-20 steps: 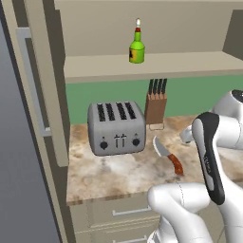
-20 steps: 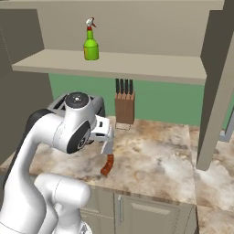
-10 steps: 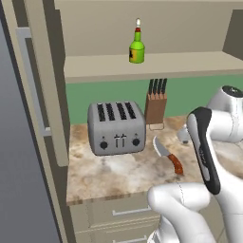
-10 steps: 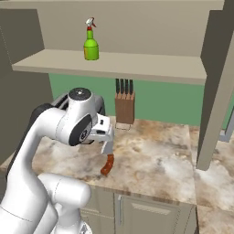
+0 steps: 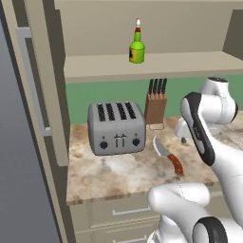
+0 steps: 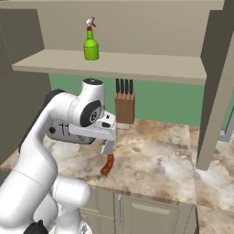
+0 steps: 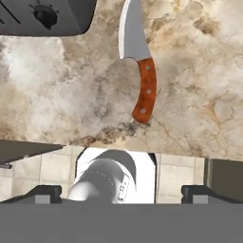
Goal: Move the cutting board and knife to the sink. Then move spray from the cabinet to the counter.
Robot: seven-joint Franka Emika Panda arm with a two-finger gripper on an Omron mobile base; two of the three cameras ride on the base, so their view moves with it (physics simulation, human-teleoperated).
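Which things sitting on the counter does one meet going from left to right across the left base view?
Toaster → knife block → knife.

Nothing readable anywhere here, honestly. The spray (image 5: 136,47) has a yellow label, but it's just a blur of colour, no letters I can make out. The toaster (image 5: 116,127) has two knobs and a couple of levers on the front with no markings that resolve. The knife (image 7: 139,59) blade and handle are plain, just three rivets.
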